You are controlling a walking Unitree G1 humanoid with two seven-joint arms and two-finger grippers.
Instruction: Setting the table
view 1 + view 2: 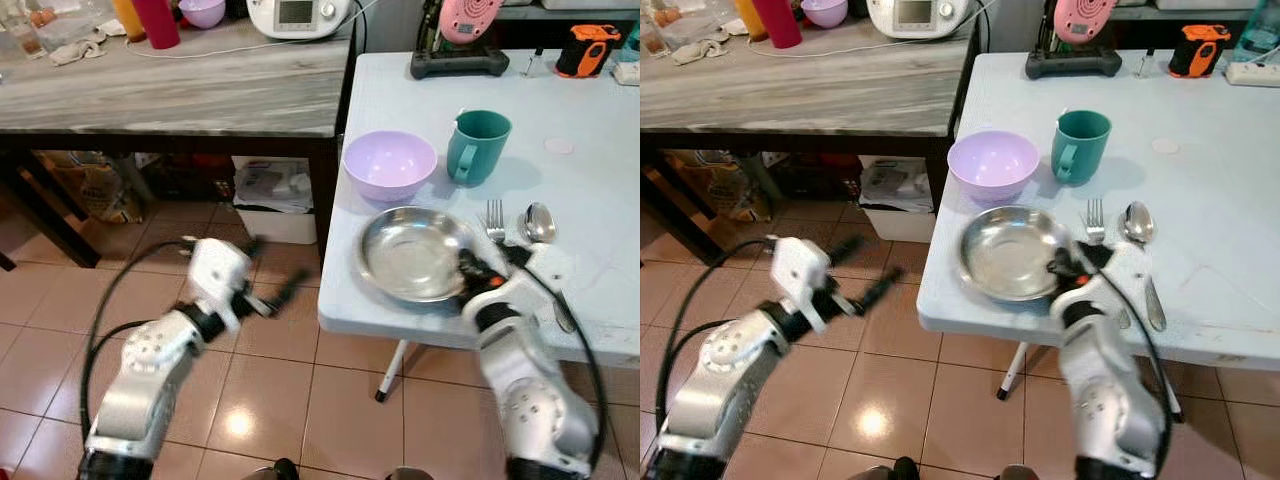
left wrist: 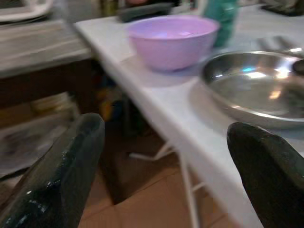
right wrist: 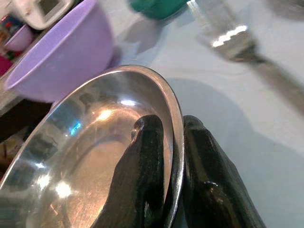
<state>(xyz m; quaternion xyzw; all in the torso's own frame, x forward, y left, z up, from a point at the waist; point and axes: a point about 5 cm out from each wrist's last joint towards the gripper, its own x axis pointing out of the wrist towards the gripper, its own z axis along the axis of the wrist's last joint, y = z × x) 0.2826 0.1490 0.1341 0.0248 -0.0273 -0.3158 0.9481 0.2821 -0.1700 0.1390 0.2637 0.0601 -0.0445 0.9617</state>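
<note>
The right hand (image 3: pixel 173 156) is clamped on the near right rim of the steel plate (image 1: pixel 410 252), one finger inside the dish and one outside. The plate sits close to the front edge of the pale surface (image 1: pixel 590 170). To place it well, I would keep the grip firm on that thin rim, lift only slightly, and slide it away from the edge without knocking the fork (image 1: pixel 494 220) and spoon (image 1: pixel 539 222) just to its right. The left hand (image 1: pixel 262 285) hangs over the tiled floor (image 1: pixel 300 390) beside the surface, its fingers (image 2: pixel 61 175) wide apart and holding nothing. Behind the plate stand a lilac bowl (image 1: pixel 390 163) and a green mug (image 1: pixel 477 145). Further left is a grey wood-grain counter (image 1: pixel 200 90) with a rice cooker (image 1: pixel 298 15).
</note>
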